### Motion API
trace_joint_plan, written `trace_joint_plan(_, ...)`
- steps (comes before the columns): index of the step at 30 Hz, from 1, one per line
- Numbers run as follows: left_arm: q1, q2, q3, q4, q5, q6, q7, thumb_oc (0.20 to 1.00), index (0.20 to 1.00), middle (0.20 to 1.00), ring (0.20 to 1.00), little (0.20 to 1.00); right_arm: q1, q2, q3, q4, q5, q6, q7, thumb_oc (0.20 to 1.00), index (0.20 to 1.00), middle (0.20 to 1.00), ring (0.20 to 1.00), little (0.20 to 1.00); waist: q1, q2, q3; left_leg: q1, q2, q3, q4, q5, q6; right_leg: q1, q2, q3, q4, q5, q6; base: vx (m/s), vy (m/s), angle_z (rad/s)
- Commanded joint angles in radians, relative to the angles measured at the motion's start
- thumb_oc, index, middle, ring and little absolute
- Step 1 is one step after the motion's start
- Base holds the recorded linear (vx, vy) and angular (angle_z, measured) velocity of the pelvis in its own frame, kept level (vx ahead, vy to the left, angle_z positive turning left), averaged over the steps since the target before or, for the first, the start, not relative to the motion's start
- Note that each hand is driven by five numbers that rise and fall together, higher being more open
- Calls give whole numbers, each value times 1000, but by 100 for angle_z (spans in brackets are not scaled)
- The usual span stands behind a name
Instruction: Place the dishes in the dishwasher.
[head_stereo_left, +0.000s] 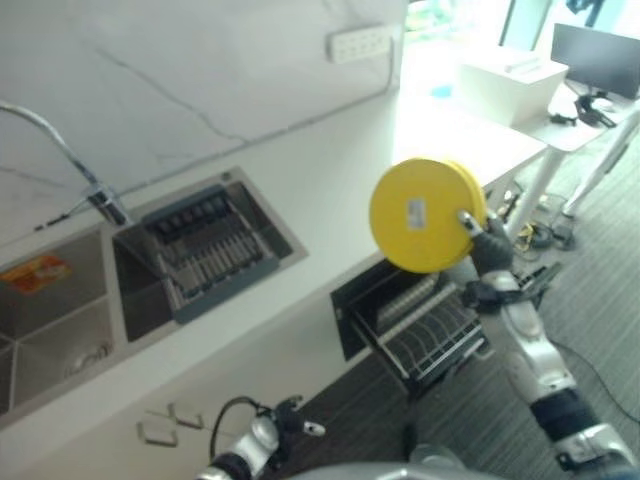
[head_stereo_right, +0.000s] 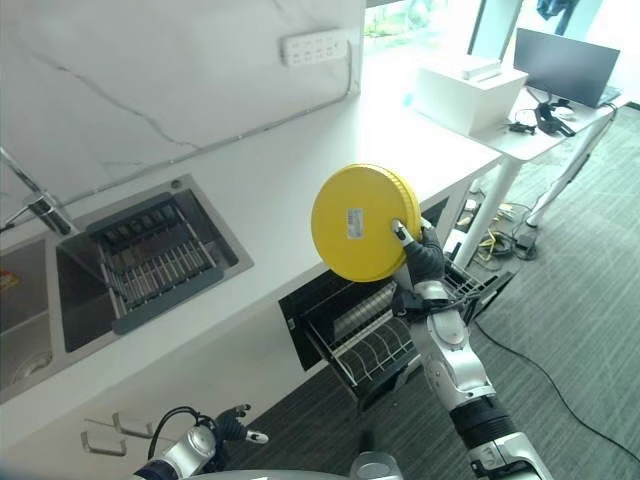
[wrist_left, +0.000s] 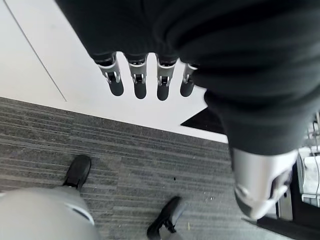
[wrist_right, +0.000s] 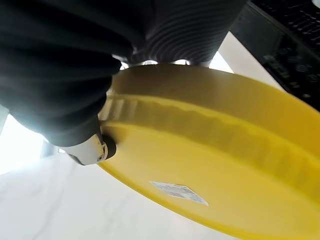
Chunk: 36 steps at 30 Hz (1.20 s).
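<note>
1. While the sink (head_stereo_right: 30, 320) sits at far left of the counter (head_stereo_right: 300, 190), a grey rack (head_stereo_right: 150, 262) lies in the basin next to it, w/ the tap (head_stereo_right: 35, 205) just behind, by the wall.
2. Left hand (head_stereo_right: 232, 428) hangs low in front of the counter's cabinet face, well left of the dishwasher; in the left wrist view its fingers (wrist_left: 137, 82) point straight, holding nothing.
3. Dishwasher (head_stereo_right: 330, 310) is open under the counter edge, its wire basket (head_stereo_right: 385, 345) pulled out.
4. Dish (head_stereo_right: 365, 222), yellow, just one as far as the right wrist view shows, is held on edge above the dishwasher basket, underside facing the camera w/ a small label (head_stereo_right: 354, 222) near the middle.
5. Right hand (head_stereo_right: 420, 258) grips the dish at its right rim, thumb (wrist_right: 95, 150) pressed on the underside, fingers behind it, just above the basket.
6. Power strip (head_stereo_right: 320, 45) is on the wall behind the counter; white box (head_stereo_right: 470, 90) stands at the counter's far right end; a monitor (head_stereo_right: 565, 65) on a desk (head_stereo_right: 570, 125) sits beyond.
</note>
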Motion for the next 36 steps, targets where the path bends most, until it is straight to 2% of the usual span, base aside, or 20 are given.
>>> trace_joint_plan(1,-44,53,-51,54,4,-37,1,1000,1000,1000,1000,1000,-113,53,-70,-80,42,-106,37,200,200,200,200,200,9,-55,19,-22,15,33,120,-121,29,37,-105,3,101,-164,81,-8,-27,-14)
trace_joint_plan(7,-15,57,-45,61,1,-48,11,1000,1000,1000,1000,1000,12,40,-133,-117,65,-97,45,200,200,200,200,200,-24,-57,23,-20,7,55,127,-136,40,17,-103,30,113,-165,87,3,-40,-13)
trace_joint_plan(10,-16,65,-38,54,-19,-51,4,1000,1000,1000,1000,1000,44,41,-150,-85,56,-65,53,200,200,200,200,200,-39,-55,39,-28,7,58,146,-150,43,3,-101,39,131,-172,86,0,-17,-22)
trace_joint_plan(14,-14,53,-39,25,-44,-67,8,1000,1000,1000,1000,1000,54,60,-164,19,68,-61,73,200,200,200,200,200,-37,-51,55,-42,7,53,162,-157,42,-10,-102,44,133,-171,85,27,-6,-12)
trace_joint_plan(17,-21,50,-45,-13,-57,-52,1,1000,1000,1000,1000,1000,11,57,-157,117,2,-89,70,200,200,200,200,200,-19,-43,81,-62,12,44,177,-156,36,-26,-109,32,140,-167,82,-27,7,0)
trace_joint_plan(21,-8,55,-56,-42,-46,-34,-15,1000,1000,1000,1000,1000,-11,54,-171,158,18,-80,62,200,200,200,200,200,-5,-36,90,-68,12,32,180,-156,31,-28,-117,20,146,-167,83,20,19,-1)
trace_joint_plan(26,-12,70,-78,-45,-58,-40,-31,1000,1000,1000,1000,1000,-102,35,-152,302,-71,-10,16,200,200,200,200,200,28,-25,111,-95,9,-1,194,-154,26,-43,-130,10,168,-173,81,36,28,4)
trace_joint_plan(32,-44,81,-80,-65,-112,-52,-44,1000,1000,1000,1000,1000,-212,11,-132,420,-136,14,-6,200,200,200,200,200,53,-14,157,-137,2,-39,214,-153,23,-75,-137,7,203,-183,74,-45,27,11)
trace_joint_plan(36,-67,95,-88,-89,-139,-51,-55,1000,1000,1000,1000,1000,-300,-35,-114,487,-259,58,-39,200,200,200,200,200,71,-6,198,-178,0,-64,227,-147,18,-108,-146,0,234,-192,71,-95,37,11)
